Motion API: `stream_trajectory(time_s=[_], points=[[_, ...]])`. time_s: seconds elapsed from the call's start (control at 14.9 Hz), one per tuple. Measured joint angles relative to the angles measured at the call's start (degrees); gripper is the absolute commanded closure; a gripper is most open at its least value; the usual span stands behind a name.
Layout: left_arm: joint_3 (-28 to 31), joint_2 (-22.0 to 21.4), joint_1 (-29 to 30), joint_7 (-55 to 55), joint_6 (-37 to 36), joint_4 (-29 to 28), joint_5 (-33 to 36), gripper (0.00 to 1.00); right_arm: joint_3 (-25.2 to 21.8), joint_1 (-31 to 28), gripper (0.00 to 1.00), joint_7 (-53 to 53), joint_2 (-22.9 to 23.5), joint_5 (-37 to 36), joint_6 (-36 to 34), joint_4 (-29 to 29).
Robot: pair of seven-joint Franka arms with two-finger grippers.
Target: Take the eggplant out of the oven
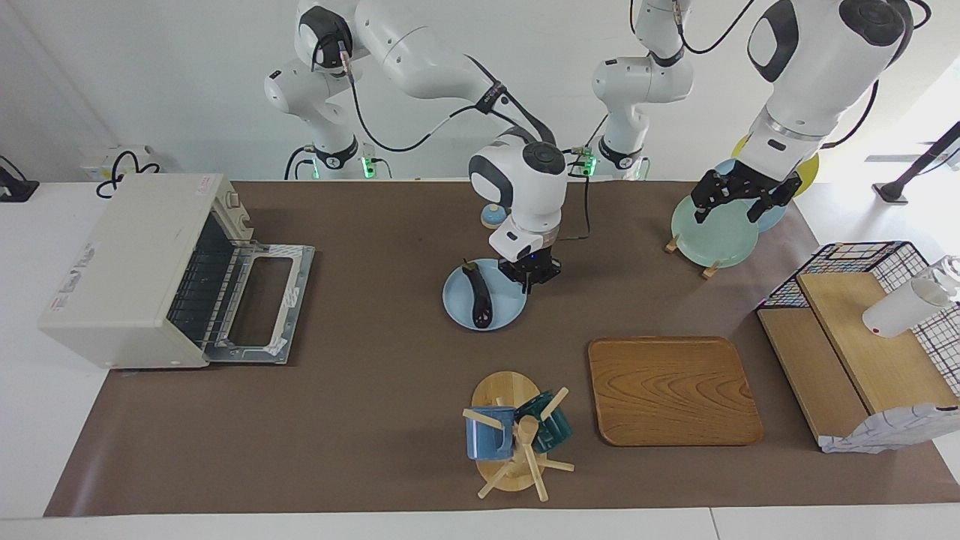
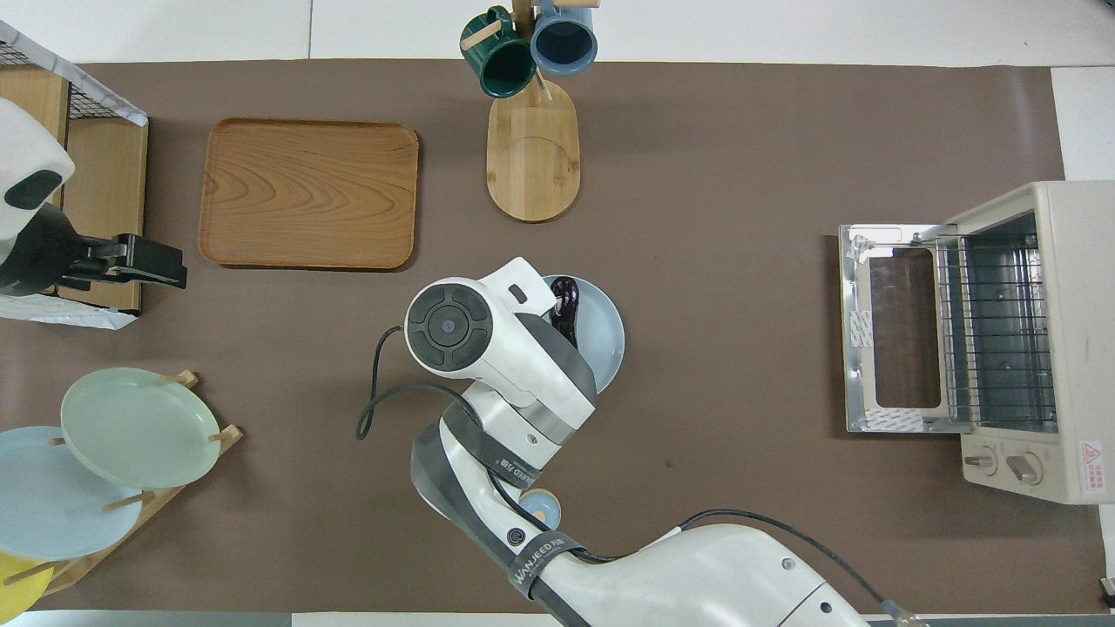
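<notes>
The right gripper (image 1: 531, 281) sits at the rim of a round pale blue plate (image 1: 504, 311); whether it grips the rim I cannot tell. On the plate lies the slim dark purple eggplant (image 1: 478, 297), mid-table on brown matting (image 1: 375, 390), well apart from the cream-white toaster oven (image 1: 127, 270), door down. The left gripper (image 1: 739, 196), fingers apart, waits high by the wooden shelf. White wall (image 1: 150, 67).

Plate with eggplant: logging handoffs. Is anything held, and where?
Right end effector sits at the plate's rim; whether it grips cannot be told. Left end effector holds nothing.
</notes>
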Motion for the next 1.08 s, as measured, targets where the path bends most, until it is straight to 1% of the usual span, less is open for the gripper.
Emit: stream_trajectory(time_s=[0.2, 0.4, 0.47, 0.67, 0.81, 0.87, 1.08], points=[[0.00, 0.00, 0.01, 0.00, 0.20, 0.00, 0.00, 0.00, -0.08, -0.38, 0.59, -2.03, -0.10, -0.15, 0.13, 0.38], [-0.12, 0.00, 0.01, -0.73, 0.81, 0.00, 0.00, 0.00, -0.70, -2.37, 0.65, -9.36, -1.60, -2.44, -5.27, 1.03], [-0.26, 0.00, 0.00, -1.12, 1.16, 0.00, -0.01, 0.00, -0.75, -3.76, 0.71, -11.04, -2.67, -3.71, -7.41, 1.17], [-0.95, 0.01, -0.11, -2.70, 1.55, -0.01, -0.16, 0.00, -0.85, -9.13, 1.00, -20.03, -6.05, -5.30, -15.57, 1.17], [-1.36, 0.15, -1.44, -5.36, 2.61, -0.15, -0.37, 0.00, -0.92, -13.07, 1.00, -23.73, -7.51, -6.16, -21.12, 0.25], [-1.51, 0.30, -2.58, -7.06, 3.24, -0.30, -0.48, 0.00, -0.92, -14.92, 1.00, -24.74, -8.04, -6.79, -22.50, -1.01], [-1.80, 1.12, -6.74, -12.42, 7.16, -1.91, -2.71, 0.00, -0.93, -18.11, 1.00, -25.28, -9.93, -11.80, -22.37, -8.79]])
